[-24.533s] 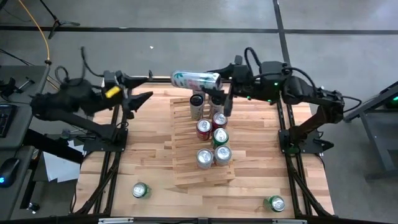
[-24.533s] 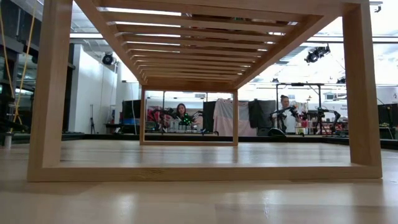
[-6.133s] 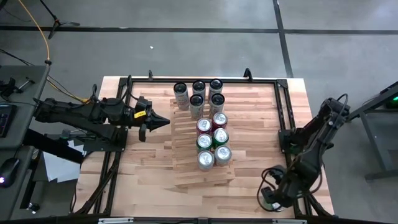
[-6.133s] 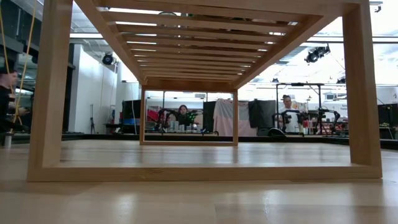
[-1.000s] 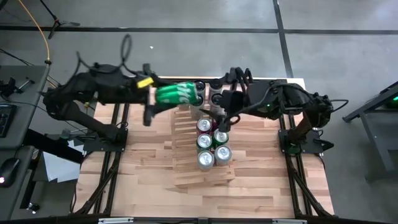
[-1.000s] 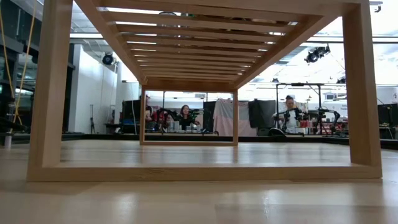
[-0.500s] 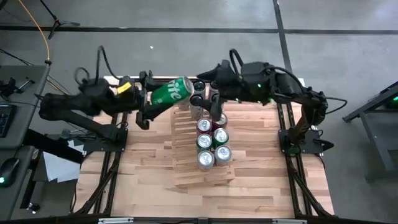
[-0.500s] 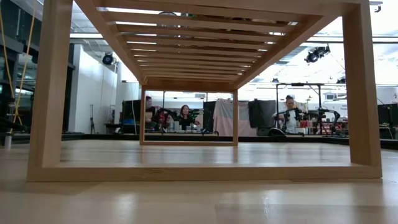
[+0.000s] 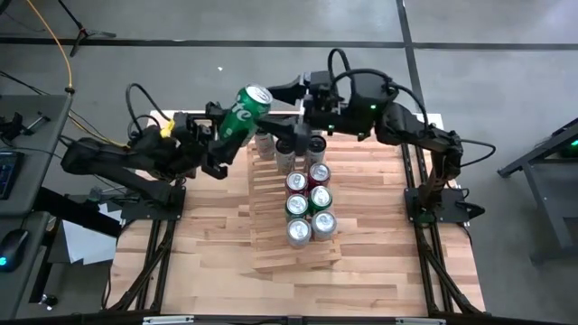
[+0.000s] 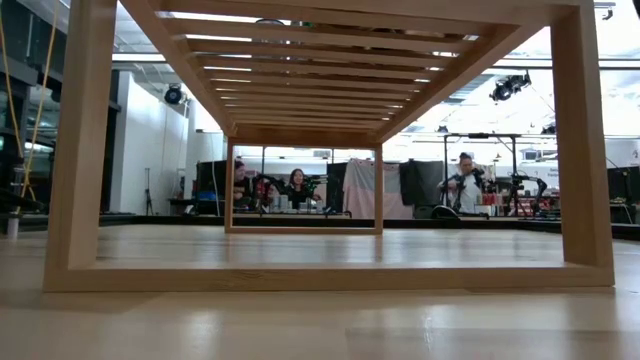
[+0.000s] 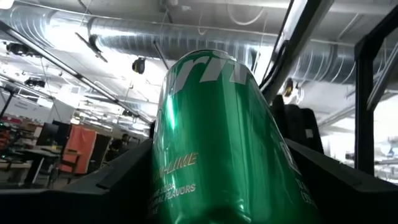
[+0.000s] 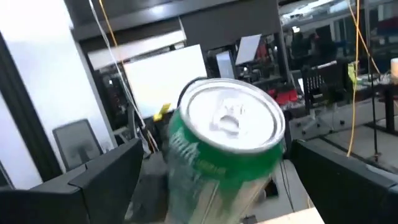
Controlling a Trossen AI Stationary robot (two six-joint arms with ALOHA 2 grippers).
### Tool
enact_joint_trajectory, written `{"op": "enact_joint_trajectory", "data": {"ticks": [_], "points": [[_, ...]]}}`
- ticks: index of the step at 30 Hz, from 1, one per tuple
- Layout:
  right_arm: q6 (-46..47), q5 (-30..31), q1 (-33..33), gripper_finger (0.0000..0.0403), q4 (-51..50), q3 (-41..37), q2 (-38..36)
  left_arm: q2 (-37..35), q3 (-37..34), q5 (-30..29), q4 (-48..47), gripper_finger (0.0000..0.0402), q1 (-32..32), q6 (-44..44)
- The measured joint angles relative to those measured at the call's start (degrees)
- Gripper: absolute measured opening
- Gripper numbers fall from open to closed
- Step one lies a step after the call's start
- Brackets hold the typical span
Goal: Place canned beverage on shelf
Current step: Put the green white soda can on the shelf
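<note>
Handover of green can nearing the far end of the shelf

Green soda can (image 9: 242, 112) now tipped up on a slant, silver top toward the right arm, where half a second back lay nearly flat and lower over the slats. Carried in the left gripper (image 9: 222, 135), fingers (image 11: 118, 180) clamped on the can's sides, above the far-left corner of the shelf (image 9: 271, 244) and touching neither rack nor counter (image 9: 208, 235). Right gripper (image 9: 282, 88) swung in from over the can rows to just beside the can's top, fingers (image 12: 112, 168) spread wide on either side, gripping nothing yet. From the right wrist view, lid dead ahead between those fingers, though blurred, so exact gap hard to call.

Likely meaning: a pass from left arm to right under way, not a placement yet. Already standing on the shelf: dark cans (image 9: 289, 153) at the far end, red and green cans (image 9: 307, 194) down the middle. Still to do, by this reading: close on the can, release from the left, set upright beside the dark ones. No arm visible in the low view beneath the shelf.
</note>
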Motion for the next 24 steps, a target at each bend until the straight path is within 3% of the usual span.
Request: {"op": "enact_joint_trajectory", "data": {"ticks": [11,24], "points": [[0.7,-0.7,0.1,0.0384,3.3,0.0,1.6,3.2,1.1,0.1,0.2,0.0289,-0.2,-1.4],[-1.3,0.7,0.5,0.0289,4.3,0.0,1.4,1.9,1.1,-0.2,-0.3,0.0289,-0.2,0.6]]}}
